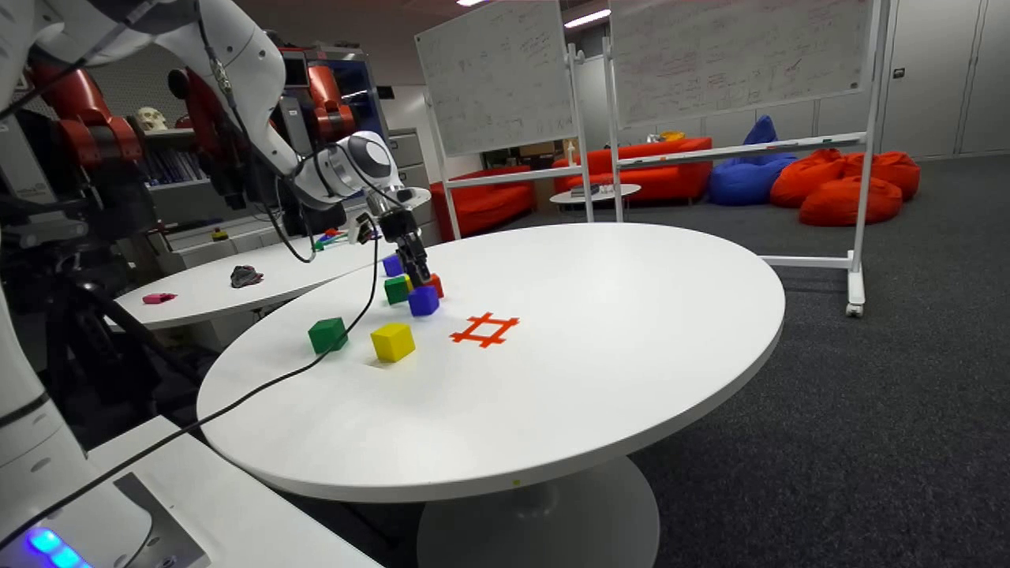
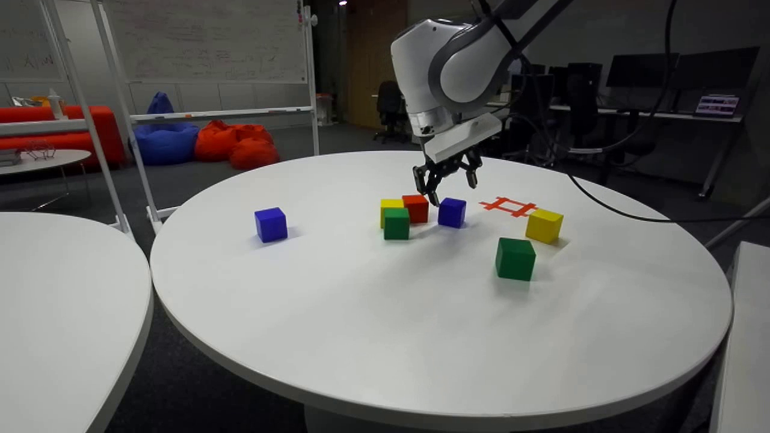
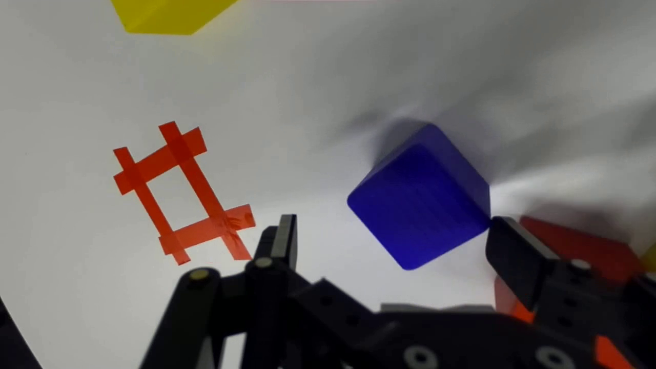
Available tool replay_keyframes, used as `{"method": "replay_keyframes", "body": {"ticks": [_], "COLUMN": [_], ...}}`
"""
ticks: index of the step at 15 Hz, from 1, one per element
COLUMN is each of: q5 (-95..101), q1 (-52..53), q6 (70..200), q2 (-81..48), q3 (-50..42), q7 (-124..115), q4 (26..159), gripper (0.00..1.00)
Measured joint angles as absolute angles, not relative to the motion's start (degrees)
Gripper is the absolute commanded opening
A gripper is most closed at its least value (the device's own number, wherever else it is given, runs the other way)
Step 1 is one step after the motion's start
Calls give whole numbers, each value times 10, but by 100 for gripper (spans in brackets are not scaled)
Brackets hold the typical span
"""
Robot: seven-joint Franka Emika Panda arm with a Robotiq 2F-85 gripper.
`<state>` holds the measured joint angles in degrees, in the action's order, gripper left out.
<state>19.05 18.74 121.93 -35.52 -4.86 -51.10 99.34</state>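
my gripper [image 2: 453, 191] hangs over the blue block [image 3: 420, 205], fingers [image 3: 283, 238] spread wide; i hold nothing. that block rests on the white table [image 2: 361, 313], near the red tape [image 3: 201, 184], between it and the red block [image 2: 416, 208]. a yellow block [image 2: 544, 226] sits near the tape too; a green block [image 2: 515, 259] lies farther from the tape; another blue block [image 2: 271, 225] is well apart from it.
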Motion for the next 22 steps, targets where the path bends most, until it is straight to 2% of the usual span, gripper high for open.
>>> {"method": "replay_keyframes", "body": {"ticks": [7, 16, 22], "q5": [168, 174, 218], "q1": [141, 144, 178], "q6": [1220, 1219, 1169], "q2": [-333, -338, -361], "q3": [-61, -54, -50], "q7": [-560, -553, -536], "q4": [994, 993, 976], "gripper": [100, 100, 100]}}
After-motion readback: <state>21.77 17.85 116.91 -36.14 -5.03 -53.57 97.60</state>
